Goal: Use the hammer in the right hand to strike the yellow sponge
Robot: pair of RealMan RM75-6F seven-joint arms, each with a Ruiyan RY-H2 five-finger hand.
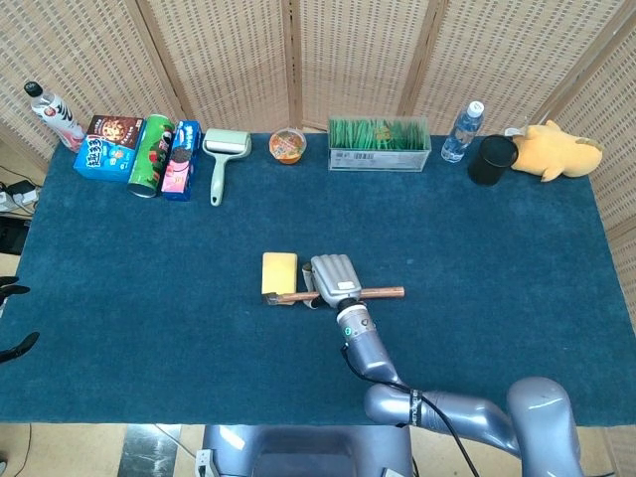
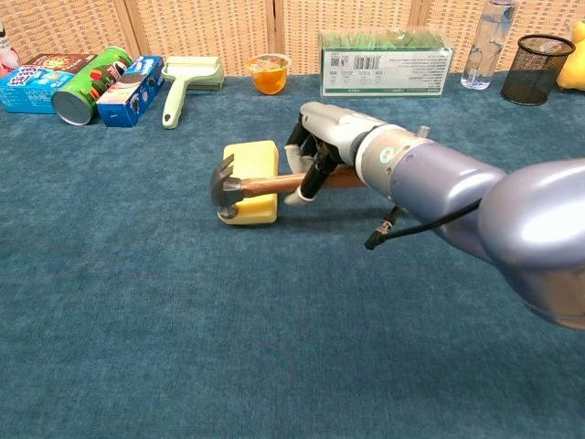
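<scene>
A yellow sponge (image 1: pixel 279 272) (image 2: pixel 253 168) lies flat on the blue cloth near the table's middle. My right hand (image 1: pixel 333 279) (image 2: pixel 322 150) grips the wooden handle of a hammer (image 1: pixel 338 294) (image 2: pixel 263 185) just right of the sponge. The handle lies almost level, and the dark metal head (image 2: pixel 225 187) is down at the sponge's front left corner, touching it. At the far left edge of the head view, the dark fingers of my left hand (image 1: pixel 12 318) show off the table, spread and holding nothing.
Along the back edge stand a bottle (image 1: pixel 55 114), snack boxes (image 1: pixel 102 147), a green can (image 1: pixel 150 154), a lint roller (image 1: pixel 223 157), a cup (image 1: pixel 287 145), a green-filled box (image 1: pixel 379 145), a water bottle (image 1: pixel 462 130), a black mesh cup (image 1: pixel 492 160) and a yellow plush toy (image 1: pixel 555 149).
</scene>
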